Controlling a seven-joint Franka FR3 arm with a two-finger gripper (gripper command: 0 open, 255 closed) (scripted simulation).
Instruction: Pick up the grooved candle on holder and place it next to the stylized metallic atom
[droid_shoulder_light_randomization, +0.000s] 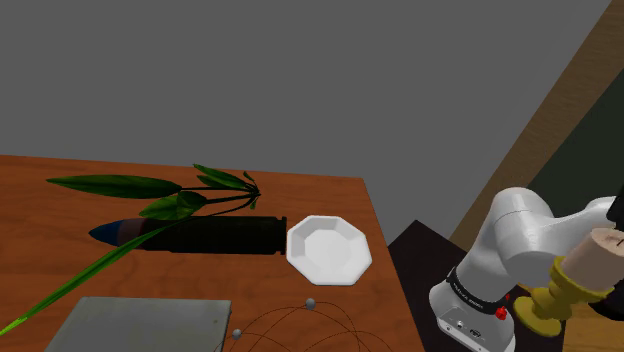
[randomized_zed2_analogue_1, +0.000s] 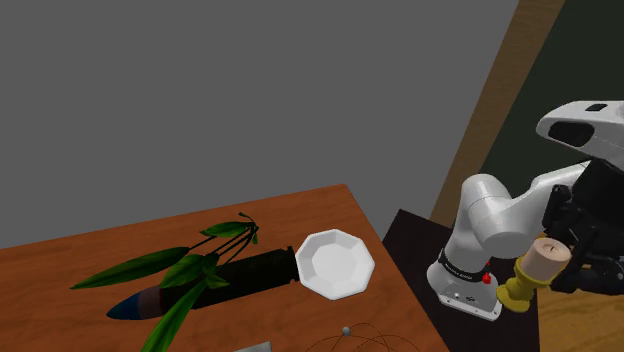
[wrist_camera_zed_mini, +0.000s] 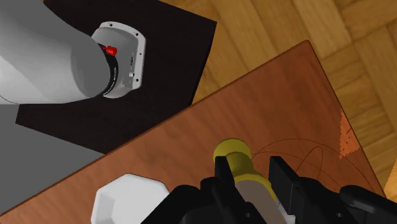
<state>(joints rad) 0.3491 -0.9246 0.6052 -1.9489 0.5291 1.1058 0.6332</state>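
Presently the candle on holder (randomized_zed2_analogue_1: 540, 268) hangs in the air at the right of the second exterior view, clear of the table's edge and just right of the white arm's (randomized_zed2_analogue_1: 480, 215) base. It is tilted, with the pale beige body uppermost and the yellow holder foot pointing down and to the left. Grooves on the body cannot be made out. The gripper (wrist_camera_zed_mini: 251, 173) is closed on it: in the wrist view the two black fingers (wrist_camera_zed_mini: 222, 178) clasp the pale body from either side, and the yellow foot projects beyond their tips. In the shoulder view the candle sits at the lower right, and the frame's right edge cuts off the hand behind it.

The atom (droid_shoulder_light_randomization: 310, 302) lies on the brown wooden table (droid_shoulder_light_randomization: 60, 185) at the bottom centre of the shoulder view. It is thin wire loops with small grey balls, and its lower part is cut off. Just above it sits a white octagonal bowl (droid_shoulder_light_randomization: 328, 250). Left of the bowl a large dark cartridge (droid_shoulder_light_randomization: 215, 236) lies on its side, its far end partly hidden by green leaves (droid_shoulder_light_randomization: 115, 185). A grey slab (droid_shoulder_light_randomization: 140, 322), cut off at the lower left, cannot be identified.
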